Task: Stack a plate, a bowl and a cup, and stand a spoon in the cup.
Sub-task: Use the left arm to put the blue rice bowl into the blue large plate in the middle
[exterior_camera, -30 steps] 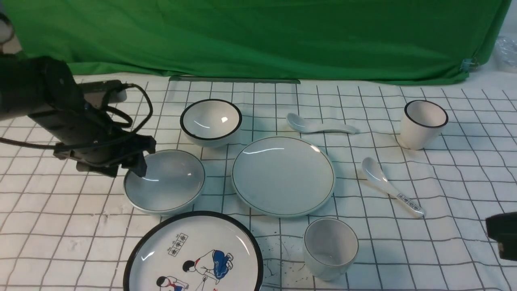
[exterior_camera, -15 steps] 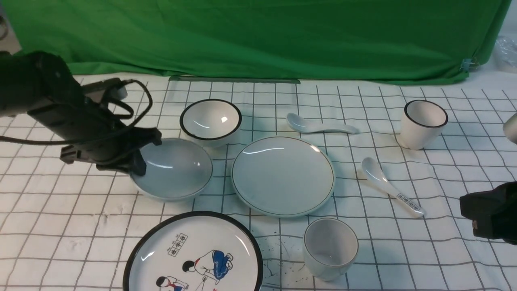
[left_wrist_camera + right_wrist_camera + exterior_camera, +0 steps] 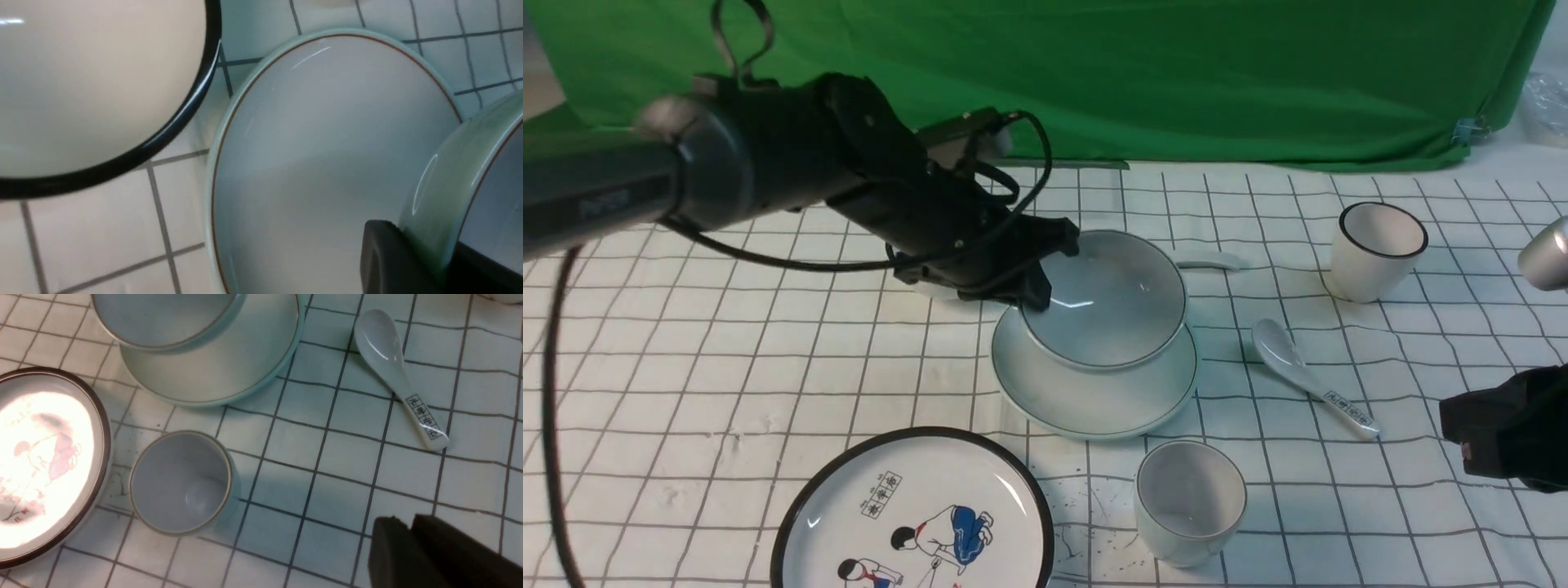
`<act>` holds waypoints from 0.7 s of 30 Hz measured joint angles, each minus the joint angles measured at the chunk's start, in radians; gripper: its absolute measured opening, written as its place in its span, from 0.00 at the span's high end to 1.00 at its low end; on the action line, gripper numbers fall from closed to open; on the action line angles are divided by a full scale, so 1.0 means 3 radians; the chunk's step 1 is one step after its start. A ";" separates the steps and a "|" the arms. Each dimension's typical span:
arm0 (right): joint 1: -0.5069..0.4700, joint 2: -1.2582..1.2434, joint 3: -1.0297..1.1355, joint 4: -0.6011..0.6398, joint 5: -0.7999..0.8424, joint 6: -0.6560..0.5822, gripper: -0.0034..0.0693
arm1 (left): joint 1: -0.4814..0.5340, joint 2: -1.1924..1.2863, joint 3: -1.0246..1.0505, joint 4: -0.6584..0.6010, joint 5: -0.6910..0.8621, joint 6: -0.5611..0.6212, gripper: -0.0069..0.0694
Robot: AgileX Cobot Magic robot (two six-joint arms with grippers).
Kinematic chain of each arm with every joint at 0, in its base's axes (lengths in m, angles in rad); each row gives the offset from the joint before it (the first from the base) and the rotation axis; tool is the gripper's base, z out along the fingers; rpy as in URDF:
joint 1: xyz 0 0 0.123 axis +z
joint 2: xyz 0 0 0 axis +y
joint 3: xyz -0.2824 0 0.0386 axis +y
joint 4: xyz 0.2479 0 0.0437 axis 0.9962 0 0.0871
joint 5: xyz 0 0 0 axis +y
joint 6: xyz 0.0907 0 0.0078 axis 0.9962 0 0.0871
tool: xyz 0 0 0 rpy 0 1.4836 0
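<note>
The left gripper point(image 3: 1036, 282) has the bowl point(image 3: 1104, 298) pinched above the plate point(image 3: 1086, 400)! The left wrist view reveals a black-rimmed bowl point(image 3: 94, 85), mostly hidden up front; right gripper's point(image 3: 408, 528) fingertips sit narrowly apart, empty. Boxed characters mark one spoon's handle point(image 3: 424, 416).

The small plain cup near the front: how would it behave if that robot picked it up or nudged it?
The cup looks like glazed ceramic, so it would probably feel stiff and could chip if dropped. Its shiny, smooth wall may be a little slippery. Standing upright with round sides, it might tip under a high push, then roll.
</note>
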 joint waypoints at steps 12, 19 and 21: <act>0.0000 0.0512 -0.0357 0.0037 0.0284 -0.0003 0.61 | -0.0004 0.0347 -0.0100 -0.0003 -0.0014 -0.0034 0.86; 0.0000 0.1110 -0.0602 0.0630 0.0469 -0.0468 0.40 | -0.0004 0.0347 -0.0111 -0.0005 -0.0025 0.0003 0.78; 0.0000 0.1276 -0.0638 0.0750 0.0489 -0.0547 0.35 | -0.0004 0.0347 -0.0116 -0.0002 -0.0037 0.0006 0.69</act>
